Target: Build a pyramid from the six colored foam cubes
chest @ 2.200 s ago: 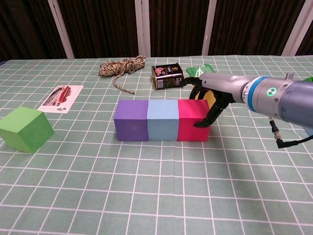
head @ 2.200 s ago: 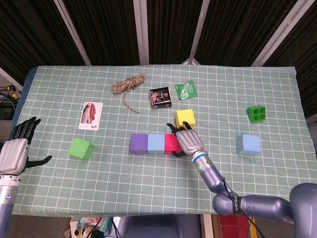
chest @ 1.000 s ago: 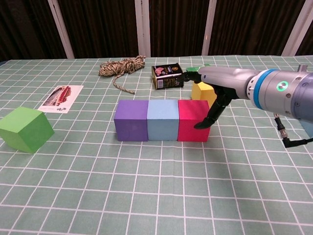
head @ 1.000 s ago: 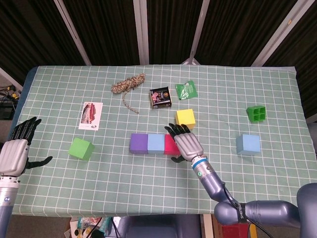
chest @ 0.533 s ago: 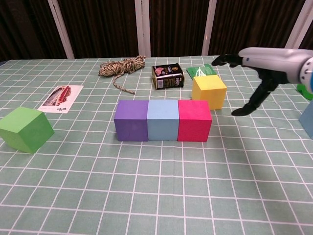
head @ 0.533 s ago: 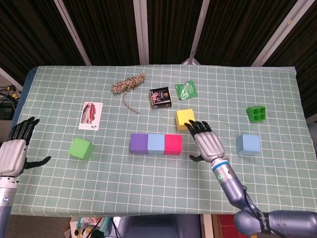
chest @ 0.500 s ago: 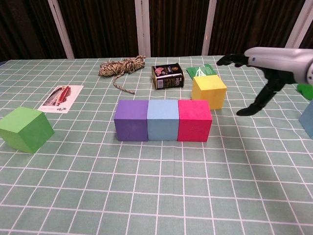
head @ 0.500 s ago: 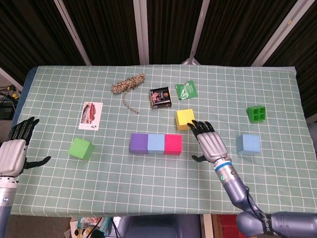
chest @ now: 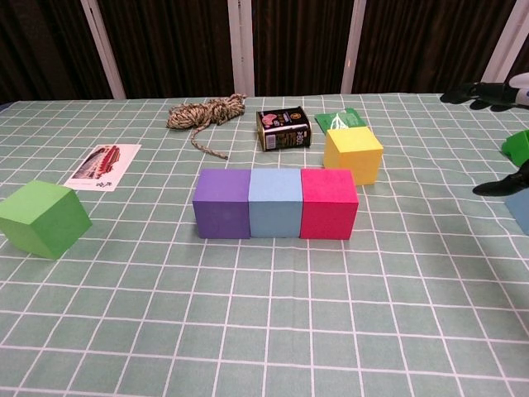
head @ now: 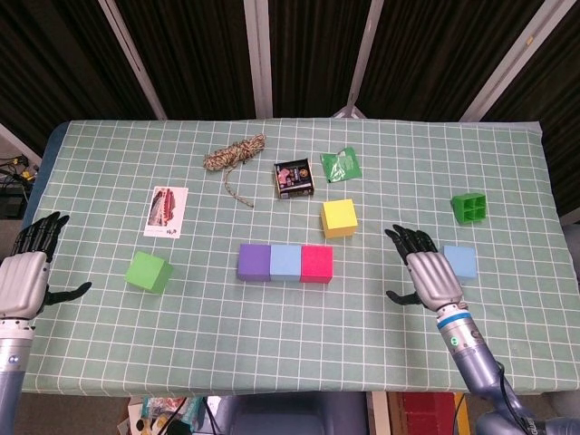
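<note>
A purple cube, a light blue cube and a pink cube touch in a row at the table's middle. A yellow cube sits just behind the row's right end. A green cube lies tilted at the left. Another blue cube stands at the right. My right hand is open beside that blue cube, holding nothing. My left hand hovers open off the table's left edge.
A twine bundle, a small dark tin and a green packet lie behind the cubes. A picture card is at the left. A green four-cell block sits at the far right.
My right hand has left the pink cube and swung right, past the yellow cube, to the blue cube at the right. The three-cube row stays put. The left hand barely moved.
</note>
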Controlling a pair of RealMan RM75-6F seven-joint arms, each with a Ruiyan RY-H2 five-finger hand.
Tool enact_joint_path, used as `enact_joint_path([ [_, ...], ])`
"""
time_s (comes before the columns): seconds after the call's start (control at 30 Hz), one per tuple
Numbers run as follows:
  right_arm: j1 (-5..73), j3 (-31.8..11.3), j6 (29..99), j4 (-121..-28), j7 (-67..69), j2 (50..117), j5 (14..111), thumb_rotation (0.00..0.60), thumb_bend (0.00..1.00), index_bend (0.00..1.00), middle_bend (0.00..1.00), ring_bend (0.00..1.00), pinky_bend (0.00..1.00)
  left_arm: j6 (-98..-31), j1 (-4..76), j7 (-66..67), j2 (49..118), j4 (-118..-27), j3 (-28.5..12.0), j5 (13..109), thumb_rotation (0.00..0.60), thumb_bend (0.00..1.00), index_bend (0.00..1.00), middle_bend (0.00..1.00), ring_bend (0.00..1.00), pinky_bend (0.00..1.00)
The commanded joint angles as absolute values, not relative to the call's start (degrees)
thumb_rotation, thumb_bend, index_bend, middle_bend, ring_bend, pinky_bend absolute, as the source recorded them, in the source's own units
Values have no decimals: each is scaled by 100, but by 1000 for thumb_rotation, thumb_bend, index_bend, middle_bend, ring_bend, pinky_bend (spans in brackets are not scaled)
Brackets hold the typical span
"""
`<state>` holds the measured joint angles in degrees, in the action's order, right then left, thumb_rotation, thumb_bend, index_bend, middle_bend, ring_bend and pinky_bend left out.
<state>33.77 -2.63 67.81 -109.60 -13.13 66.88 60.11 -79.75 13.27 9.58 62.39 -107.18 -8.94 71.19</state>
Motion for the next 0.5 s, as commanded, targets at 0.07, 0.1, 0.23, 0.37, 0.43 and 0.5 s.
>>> enact_joint_path([
  [0.07,3415,-381,6458,-10592,-1104,6657,5994,600,209,0,0,0,0,-8014,1329,984,6268,-10721,-915,7113,600,104,0,18,0,0],
  [0.1,3436,-414,6414,-10532,-1092,6652,5977,600,209,0,0,0,0,-8023,1328,988,6271,-10721,-921,7109,600,104,0,18,0,0],
  [0.23,3570,-574,6146,-10282,-1061,6648,5850,600,209,0,0,0,0,-8029,1317,975,6275,-10696,-938,7051,600,104,0,18,0,0],
  [0.37,3741,-695,5820,-10057,-1121,6688,5624,600,209,0,0,0,0,-8011,1314,934,6263,-10661,-959,6998,600,104,0,18,0,0],
  [0.43,3837,-734,5652,-9960,-1181,6732,5523,600,209,0,0,0,0,-8010,1313,916,6252,-10651,-969,6986,600,104,0,18,0,0],
  [0.5,3945,-767,5504,-9833,-1281,6803,5427,600,209,0,0,0,0,-8000,1314,899,6245,-10644,-975,6974,600,104,0,18,0,0],
])
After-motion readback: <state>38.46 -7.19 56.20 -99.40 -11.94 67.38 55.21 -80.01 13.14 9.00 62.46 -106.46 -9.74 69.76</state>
